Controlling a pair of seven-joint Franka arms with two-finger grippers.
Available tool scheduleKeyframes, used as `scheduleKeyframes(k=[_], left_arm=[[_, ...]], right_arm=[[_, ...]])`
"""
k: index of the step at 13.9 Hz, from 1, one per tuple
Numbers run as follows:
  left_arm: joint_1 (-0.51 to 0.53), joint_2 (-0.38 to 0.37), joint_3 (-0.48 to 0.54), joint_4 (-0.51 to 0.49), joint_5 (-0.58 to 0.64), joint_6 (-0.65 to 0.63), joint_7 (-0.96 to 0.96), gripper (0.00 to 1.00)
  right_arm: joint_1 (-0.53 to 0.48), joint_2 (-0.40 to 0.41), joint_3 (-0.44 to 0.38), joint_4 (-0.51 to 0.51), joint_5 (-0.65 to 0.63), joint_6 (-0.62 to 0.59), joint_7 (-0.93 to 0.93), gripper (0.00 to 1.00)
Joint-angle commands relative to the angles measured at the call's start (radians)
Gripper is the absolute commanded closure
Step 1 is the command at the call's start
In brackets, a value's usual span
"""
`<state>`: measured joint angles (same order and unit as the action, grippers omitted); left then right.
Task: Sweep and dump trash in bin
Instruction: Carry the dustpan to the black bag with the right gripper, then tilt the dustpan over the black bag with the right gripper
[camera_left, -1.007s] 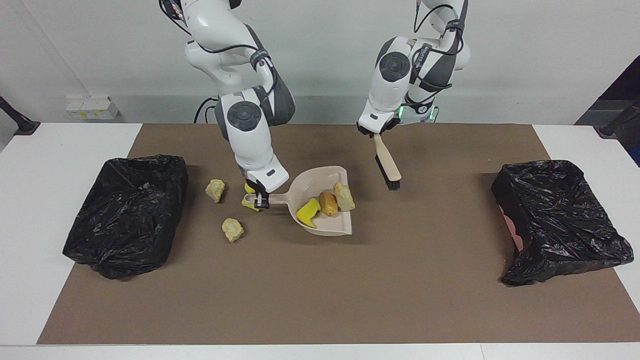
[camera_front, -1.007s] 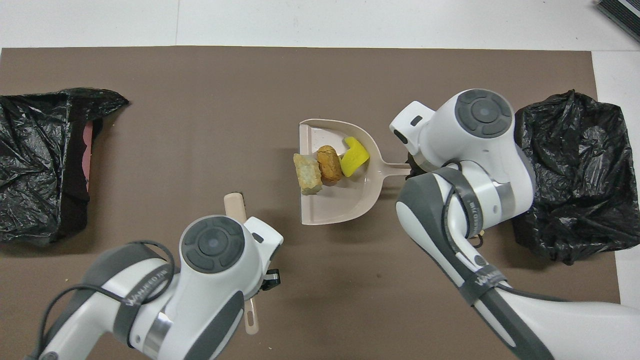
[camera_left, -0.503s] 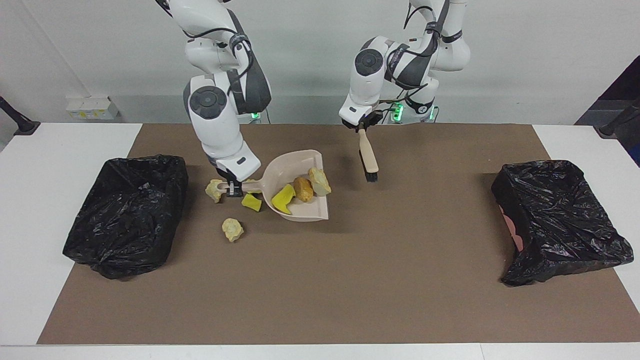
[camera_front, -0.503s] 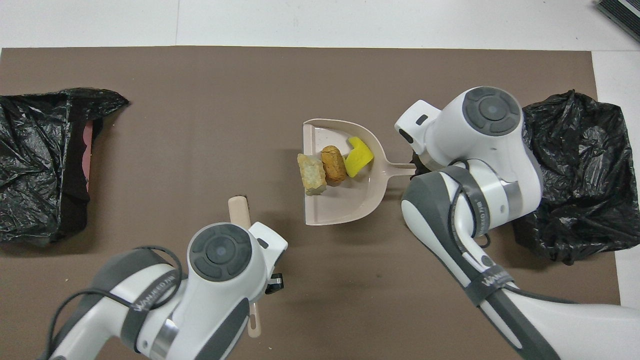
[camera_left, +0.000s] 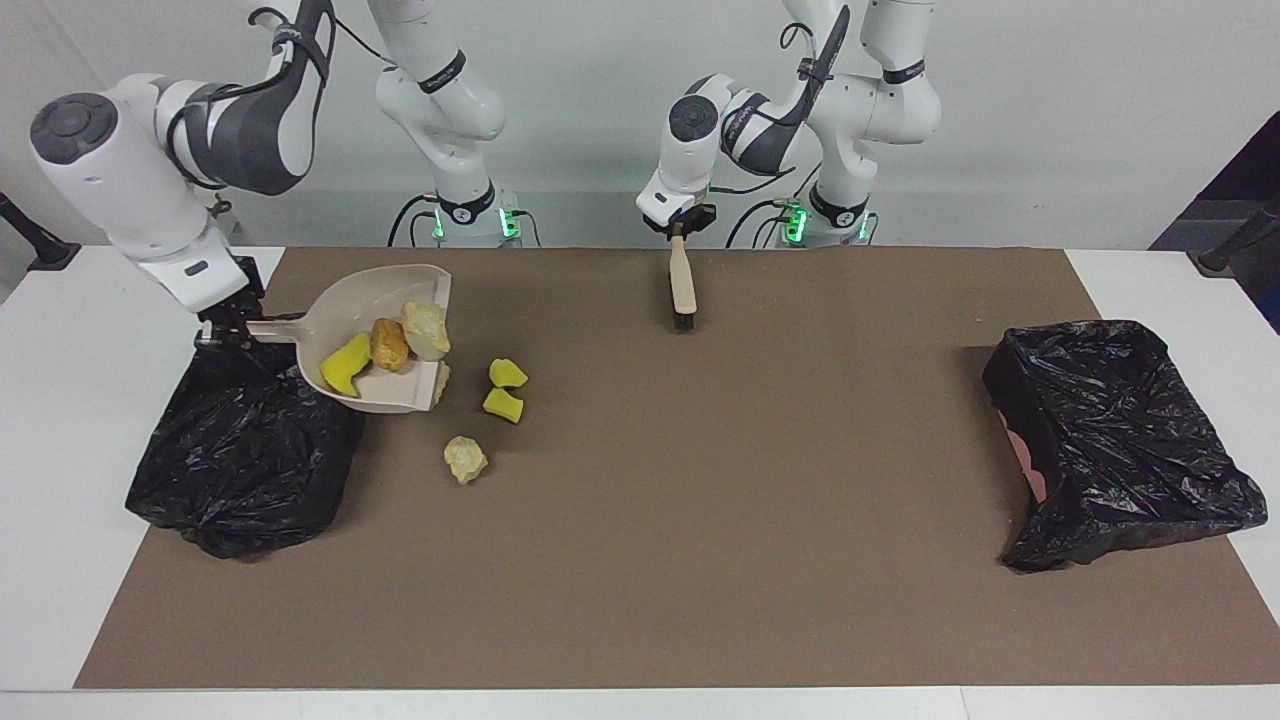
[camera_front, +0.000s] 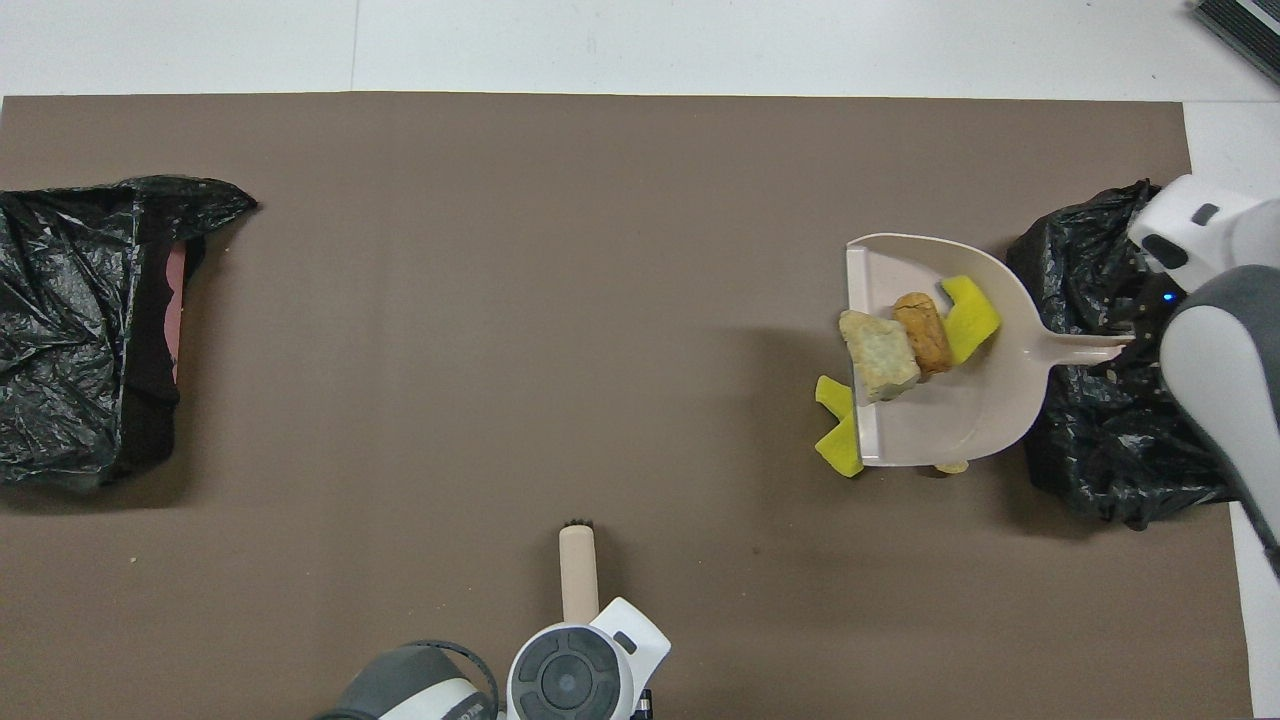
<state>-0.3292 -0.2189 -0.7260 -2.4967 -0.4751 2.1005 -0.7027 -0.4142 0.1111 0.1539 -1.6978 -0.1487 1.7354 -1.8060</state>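
Observation:
My right gripper (camera_left: 214, 336) is shut on the handle of the beige dustpan (camera_left: 398, 393), held in the air. The handle is over the black bin (camera_left: 245, 450) at the right arm's end, the pan over the bin's edge and the mat. In the pan lie a yellow piece (camera_left: 345, 363), a brown piece (camera_left: 388, 344) and a pale piece (camera_left: 426, 329). The pan (camera_front: 960, 420) and bin (camera_front: 1100, 470) also show in the overhead view. My left gripper (camera_left: 680, 228) is shut on the brush (camera_left: 682, 285), which hangs bristles down over the mat near the robots.
Loose trash lies on the brown mat beside the bin: two yellow-green pieces (camera_left: 508, 373) (camera_left: 503, 405), a pale piece (camera_left: 465, 459), and another pale piece (camera_left: 441, 378) partly hidden by the pan. A second black bin (camera_left: 1110, 440) stands at the left arm's end.
My right gripper lifted the dustpan with its three pieces and carried it toward the bin at the right arm's end. My left gripper drew the brush back toward the robots.

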Motion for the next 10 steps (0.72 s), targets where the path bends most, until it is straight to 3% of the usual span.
scheduleKeyframes(k=[1,5,8,10], left_arm=[[-0.011,-0.036,0.007,-0.031,-0.028,0.024,0.005,1.00],[-0.005,-0.034,0.008,-0.037,-0.028,0.018,0.012,1.00],[-0.002,-0.034,0.010,-0.037,-0.028,0.013,0.012,0.77],[0.002,-0.030,0.011,-0.034,-0.028,0.009,0.021,0.43]], right_arm=[[-0.085,0.001,0.015,0.010,-0.067,0.021,-0.076,1.00],[-0.170,0.007,0.012,0.012,-0.224,0.190,-0.087,1.00],[-0.196,0.002,-0.010,0.006,-0.303,0.256,0.009,1.00],[-0.193,-0.004,-0.007,0.000,-0.383,0.254,0.155,1.00]])
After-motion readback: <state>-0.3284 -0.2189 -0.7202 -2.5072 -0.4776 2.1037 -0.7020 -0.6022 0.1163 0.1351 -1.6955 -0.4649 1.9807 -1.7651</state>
